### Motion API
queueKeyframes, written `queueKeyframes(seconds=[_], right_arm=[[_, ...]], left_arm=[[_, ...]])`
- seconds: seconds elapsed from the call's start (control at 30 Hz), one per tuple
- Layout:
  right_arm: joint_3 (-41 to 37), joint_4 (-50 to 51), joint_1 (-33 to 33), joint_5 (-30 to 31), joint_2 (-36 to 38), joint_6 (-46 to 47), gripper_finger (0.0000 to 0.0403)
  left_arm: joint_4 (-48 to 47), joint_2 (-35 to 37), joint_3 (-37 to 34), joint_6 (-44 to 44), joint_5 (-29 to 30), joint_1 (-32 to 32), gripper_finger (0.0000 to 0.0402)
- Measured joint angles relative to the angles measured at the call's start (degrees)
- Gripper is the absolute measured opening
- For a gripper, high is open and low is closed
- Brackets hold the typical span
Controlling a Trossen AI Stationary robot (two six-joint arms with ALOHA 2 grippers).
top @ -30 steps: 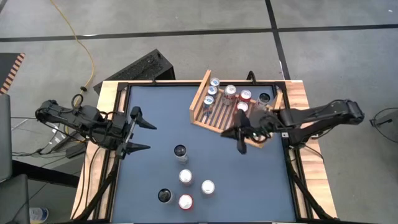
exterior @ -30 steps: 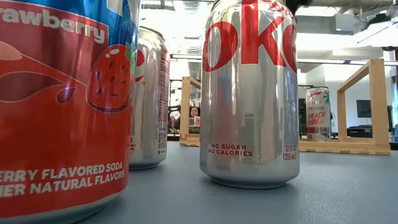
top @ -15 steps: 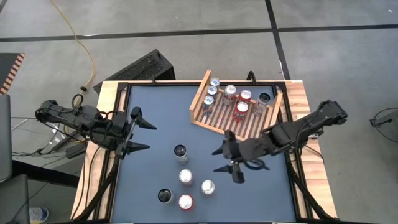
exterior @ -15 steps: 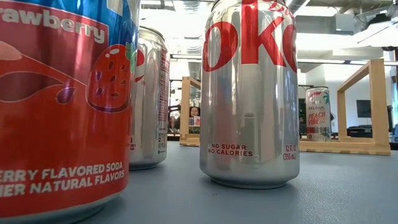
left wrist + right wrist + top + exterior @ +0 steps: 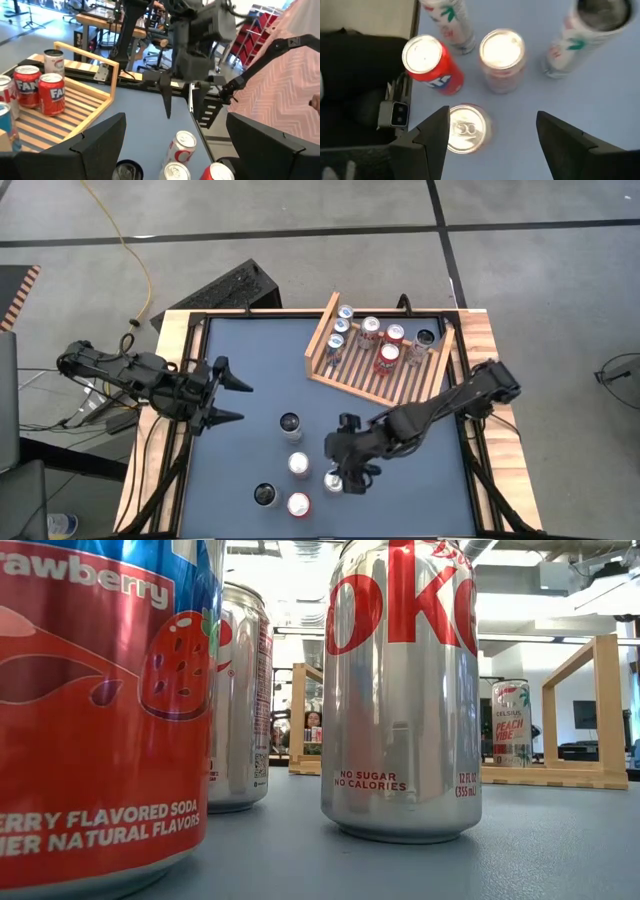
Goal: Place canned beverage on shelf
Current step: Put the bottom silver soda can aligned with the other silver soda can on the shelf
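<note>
Right gripper [image 5: 346, 476] hangs open and empty above a loose can [image 5: 333, 480]; several cans already stand on the shelf [image 5: 325, 332], five wait on the table [image 5: 250, 370].

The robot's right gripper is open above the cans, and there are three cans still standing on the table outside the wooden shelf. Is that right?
Not quite. The high view shows five loose cans outside the shelf, not three. The right gripper is indeed open above them.

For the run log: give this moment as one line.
right claw: open, over a loose can | left claw: open, waiting at table's left | shelf: several cans | table: five loose
</note>
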State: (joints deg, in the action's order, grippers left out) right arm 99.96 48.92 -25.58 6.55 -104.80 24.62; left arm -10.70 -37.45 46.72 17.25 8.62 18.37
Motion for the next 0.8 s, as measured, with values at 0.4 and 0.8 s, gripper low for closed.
queueKeyframes(seconds=[0.4, 0.8], right_arm=[[9.2, 4.9, -2.5, -2.6, -10.8, 3.9, 0.0270], [9.4, 8.3, -4.0, 0.7, -10.9, 4.9, 0.0270]], left_arm=[[-2.2, 0.0, 0.0, 0.0, -0.8, 0.0, 0.0334], [-3.3, 0.0, 0.0, -0.3, -0.8, 0.0, 0.0334]])
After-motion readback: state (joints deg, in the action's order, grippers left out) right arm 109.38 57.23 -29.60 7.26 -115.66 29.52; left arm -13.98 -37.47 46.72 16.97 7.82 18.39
